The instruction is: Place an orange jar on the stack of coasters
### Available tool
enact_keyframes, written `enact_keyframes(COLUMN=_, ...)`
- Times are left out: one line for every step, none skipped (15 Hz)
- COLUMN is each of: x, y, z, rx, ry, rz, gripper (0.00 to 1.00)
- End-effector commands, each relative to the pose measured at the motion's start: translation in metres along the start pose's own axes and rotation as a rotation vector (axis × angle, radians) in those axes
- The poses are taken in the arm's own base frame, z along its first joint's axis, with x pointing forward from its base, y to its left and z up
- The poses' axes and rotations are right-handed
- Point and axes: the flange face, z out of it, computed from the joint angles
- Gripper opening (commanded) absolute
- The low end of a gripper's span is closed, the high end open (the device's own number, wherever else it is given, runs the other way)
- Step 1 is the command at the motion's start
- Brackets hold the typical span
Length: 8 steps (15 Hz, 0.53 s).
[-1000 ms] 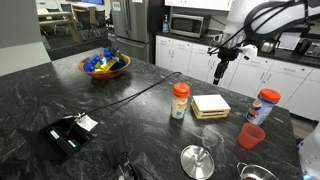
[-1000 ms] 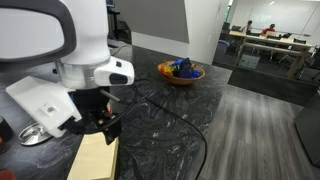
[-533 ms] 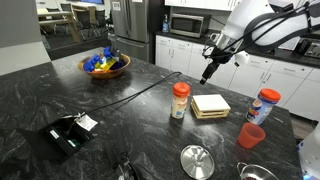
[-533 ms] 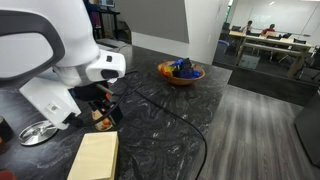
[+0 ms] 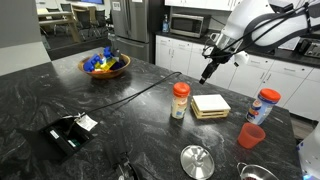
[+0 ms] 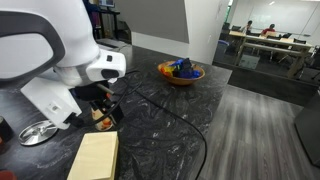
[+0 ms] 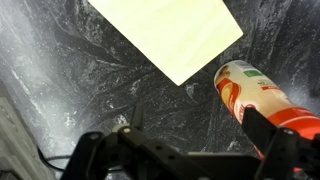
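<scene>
In an exterior view the gripper (image 5: 207,72) hangs in the air above the black stone counter (image 5: 60,90), touching nothing, at about 1 o'clock from the orange jar (image 5: 180,100). The jar stands upright on the counter, just beside the stack of coasters (image 5: 210,105) at its 9 o'clock, and not on it. The same view shows the right end of the counter: a red-lidded jar (image 5: 267,105) at 3 o'clock from the stack, a red cup (image 5: 251,136) at 4 o'clock and a round metal lid (image 5: 197,160) at 6 o'clock. A thin cable (image 5: 140,95) runs toward a black box, and a wooden bowl (image 5: 105,65) stands well apart at 10 o'clock. In the opposite exterior view the white arm (image 6: 60,60) fills the near side and hides most of the jar. The stack lies at 6 o'clock below it and the bowl at 2 o'clock. Only the wrist view shows the state of the jaws: the two dark fingers (image 7: 88,152) stand wide apart along the bottom edge with bare counter between them, holding nothing. Here the jar appears at 4 o'clock from the pale top coaster, with a narrow strip of counter between them.
</scene>
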Motion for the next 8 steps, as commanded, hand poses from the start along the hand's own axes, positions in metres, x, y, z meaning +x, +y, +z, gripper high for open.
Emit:
enact_keyframes(x=0.004, y=-0.008, z=0.001, rx=0.015, ry=0.064, rz=0.022, gripper=1.00)
enact_keyframes(x=0.004, y=-0.014, z=0.001, rx=0.024, ry=0.079, rz=0.019, gripper=1.00)
enact_keyframes(x=0.003, y=-0.020, z=0.001, rx=0.030, ry=0.090, rz=0.011, gripper=1.00)
enact_keyframes(x=0.002, y=-0.028, z=0.002, rx=0.038, ry=0.096, rz=0.001, gripper=1.00)
enact_keyframes(x=0.001, y=-0.035, z=0.002, rx=0.044, ry=0.100, rz=-0.011, gripper=1.00)
enact_keyframes(x=0.000, y=-0.042, z=0.001, rx=0.050, ry=0.105, rz=-0.024, gripper=1.00)
enact_keyframes(x=0.001, y=-0.047, z=-0.002, rx=0.052, ry=0.118, rz=-0.032, gripper=1.00)
enact_keyframes(x=0.003, y=-0.050, z=-0.008, rx=0.054, ry=0.137, rz=-0.035, gripper=1.00)
